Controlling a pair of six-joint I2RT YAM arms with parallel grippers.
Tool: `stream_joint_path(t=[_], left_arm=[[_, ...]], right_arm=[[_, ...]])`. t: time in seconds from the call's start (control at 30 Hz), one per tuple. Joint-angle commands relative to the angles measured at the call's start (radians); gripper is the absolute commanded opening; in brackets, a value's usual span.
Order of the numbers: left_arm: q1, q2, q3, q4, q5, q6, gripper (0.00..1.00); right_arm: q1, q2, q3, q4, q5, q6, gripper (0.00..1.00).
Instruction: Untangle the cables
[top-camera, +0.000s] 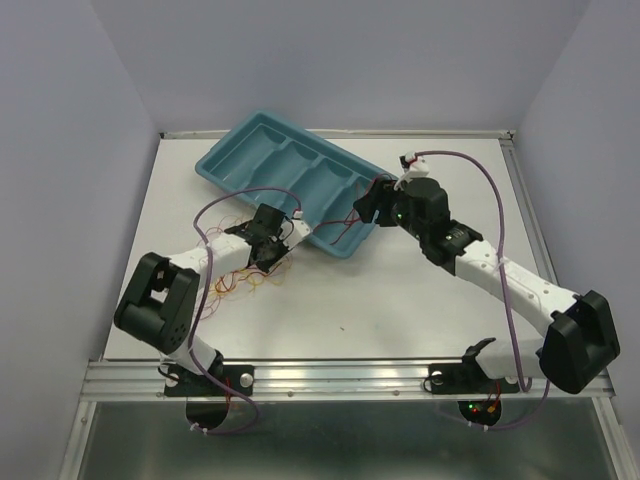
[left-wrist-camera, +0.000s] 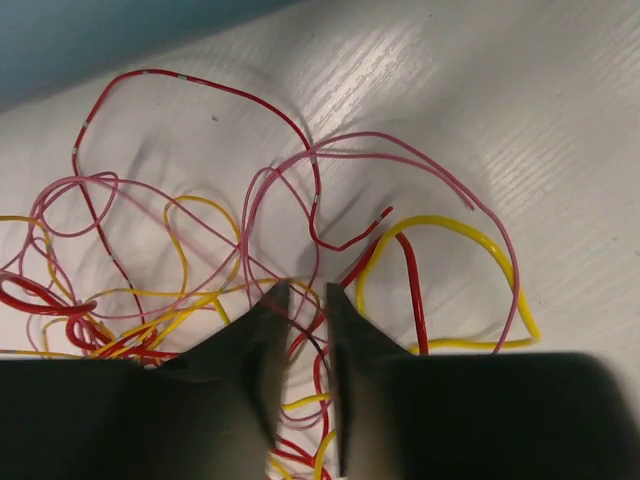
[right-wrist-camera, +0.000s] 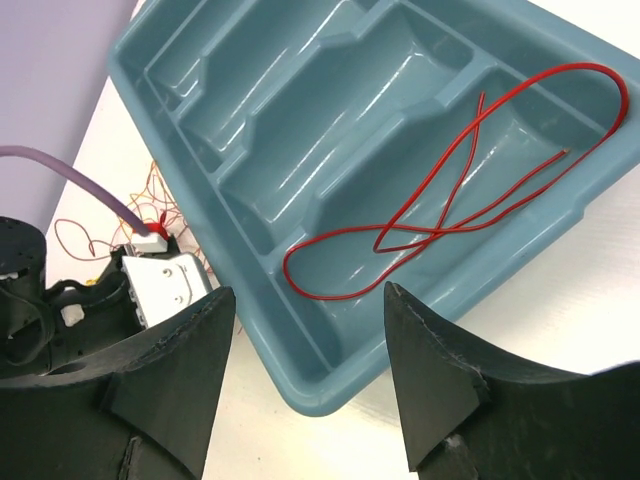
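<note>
The cables (left-wrist-camera: 440, 222) lie in a loose tangle of red, yellow and pink strands on the white table, also visible as a small bundle (top-camera: 245, 282) in the top view. My left gripper (left-wrist-camera: 307, 292) is down in this tangle. Its jaws stand close together with a narrow gap, and red and pink strands run through that gap. One separate red cable (right-wrist-camera: 345, 234) lies looped in the end compartment of the teal tray (right-wrist-camera: 300, 120). My right gripper (right-wrist-camera: 308, 290) hangs open over the tray's near corner, holding nothing.
The teal tray (top-camera: 262, 150) sits slanted at the back of the table (top-camera: 400, 300), its other compartments bare. My left gripper (top-camera: 268, 262) works just beside the tray's near rim, and my right gripper (top-camera: 365, 205) is above its right end. Purple walls surround the table.
</note>
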Motion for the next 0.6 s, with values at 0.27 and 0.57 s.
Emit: stream_joint_path(t=[0.27, 0.57], left_arm=[[0.002, -0.361, 0.141, -0.213, 0.059, 0.01, 0.0], [-0.007, -0.558, 0.555, -0.6, 0.251, 0.013, 0.0]], right_arm=[[0.01, -0.037, -0.103, 0.279, -0.335, -0.074, 0.64], [0.173, -0.059, -0.16, 0.457, -0.466, -0.183, 0.71]])
